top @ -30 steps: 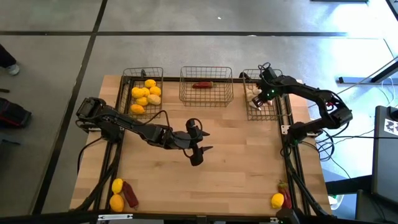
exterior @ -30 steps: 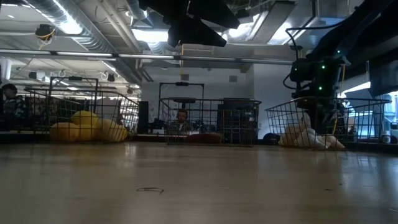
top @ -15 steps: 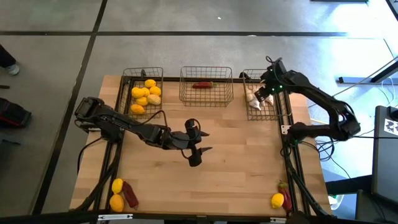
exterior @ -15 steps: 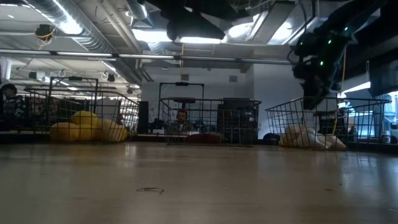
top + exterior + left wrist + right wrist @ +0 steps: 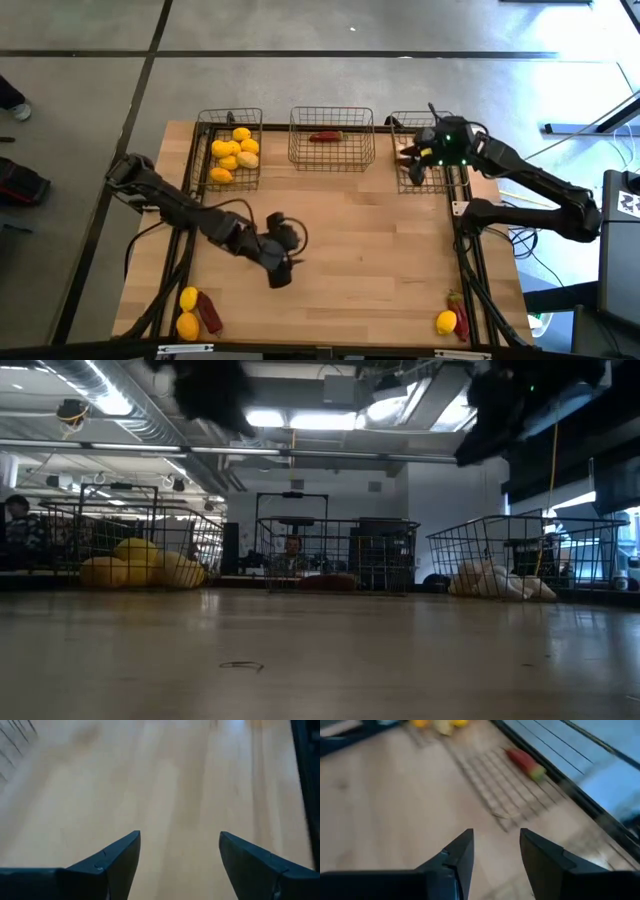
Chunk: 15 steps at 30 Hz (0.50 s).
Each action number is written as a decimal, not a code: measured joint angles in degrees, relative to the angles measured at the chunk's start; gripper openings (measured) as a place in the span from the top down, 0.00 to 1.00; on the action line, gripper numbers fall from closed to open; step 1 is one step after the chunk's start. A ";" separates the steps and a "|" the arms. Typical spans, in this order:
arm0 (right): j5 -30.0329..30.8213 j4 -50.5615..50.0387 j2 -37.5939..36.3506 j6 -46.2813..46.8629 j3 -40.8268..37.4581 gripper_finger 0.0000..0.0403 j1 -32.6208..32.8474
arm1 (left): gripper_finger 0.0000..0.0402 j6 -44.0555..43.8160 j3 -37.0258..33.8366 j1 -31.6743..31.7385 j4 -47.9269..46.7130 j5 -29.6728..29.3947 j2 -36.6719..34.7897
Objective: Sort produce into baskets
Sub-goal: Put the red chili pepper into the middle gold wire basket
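Observation:
Three wire baskets stand along the far edge. The left basket (image 5: 230, 150) holds several lemons (image 5: 235, 152), the middle basket (image 5: 332, 138) one red chili (image 5: 325, 137), the right basket (image 5: 421, 160) whitish garlic (image 5: 495, 582). My left gripper (image 5: 280, 274) is open and empty above bare table left of the middle; its wrist view (image 5: 180, 837) shows mostly wood. My right gripper (image 5: 413, 165) is open and empty, raised over the right basket. Its wrist view (image 5: 496, 832) looks toward the middle basket and its chili (image 5: 525, 762).
Loose produce lies at the near corners: two lemons (image 5: 188, 298) (image 5: 187, 326) and a chili (image 5: 208, 312) at the near left, and a lemon (image 5: 446, 322) and a chili (image 5: 458, 308) at the near right. The middle of the table (image 5: 370, 240) is bare wood.
My left gripper has swung quickly from the table's middle toward the near left. My right gripper has risen out of the right basket and turned toward the table's left; the garlic stays in the basket.

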 joint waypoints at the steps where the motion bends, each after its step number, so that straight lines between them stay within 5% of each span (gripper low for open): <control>1: 0.00 0.54 -0.19 -0.05 0.00 0.61 1.82 | 0.34 -2.11 0.00 -1.05 -1.83 1.04 0.00; 6: 0.28 3.58 -0.04 -0.83 -0.02 0.61 9.01 | 0.34 -10.66 0.00 -6.95 -9.16 6.14 0.02; 15: 2.19 5.47 0.42 -1.77 -0.05 0.61 13.75 | 0.34 -17.34 0.00 -15.77 -14.10 6.81 0.02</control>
